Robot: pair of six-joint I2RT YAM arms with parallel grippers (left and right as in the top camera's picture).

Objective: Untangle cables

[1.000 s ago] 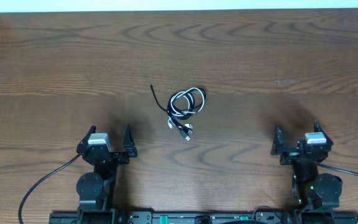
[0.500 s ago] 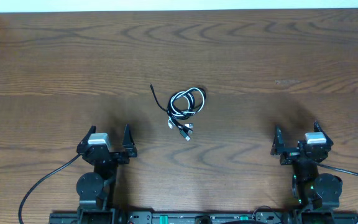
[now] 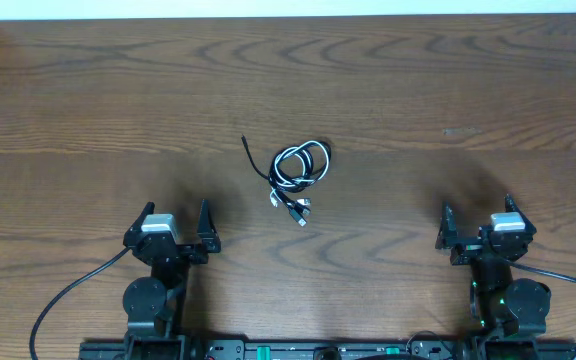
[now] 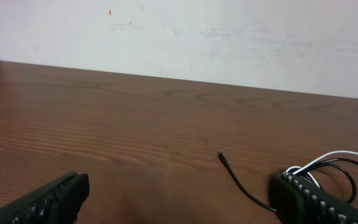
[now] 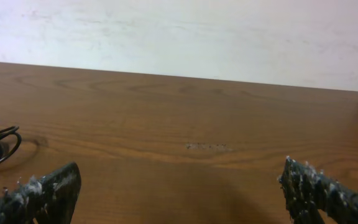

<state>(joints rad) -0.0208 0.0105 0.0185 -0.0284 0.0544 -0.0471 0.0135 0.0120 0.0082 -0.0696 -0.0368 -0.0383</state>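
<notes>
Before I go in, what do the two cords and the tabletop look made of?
Black cord: thin, curls freely, matte; probably a rubbery plastic jacket. White cord: same build, likely the same. Table: brown with wavy grain lines, smooth low sheen; wood or wood-look laminate.

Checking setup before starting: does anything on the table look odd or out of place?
Mainly the cables: black and white cords lie looped into one knot at the table's middle, a black end straying out leftward. Nothing looks spilled, but the tabletop has a small scuffed patch at the right. The left end effector and right end effector stand open, clear of it.
</notes>
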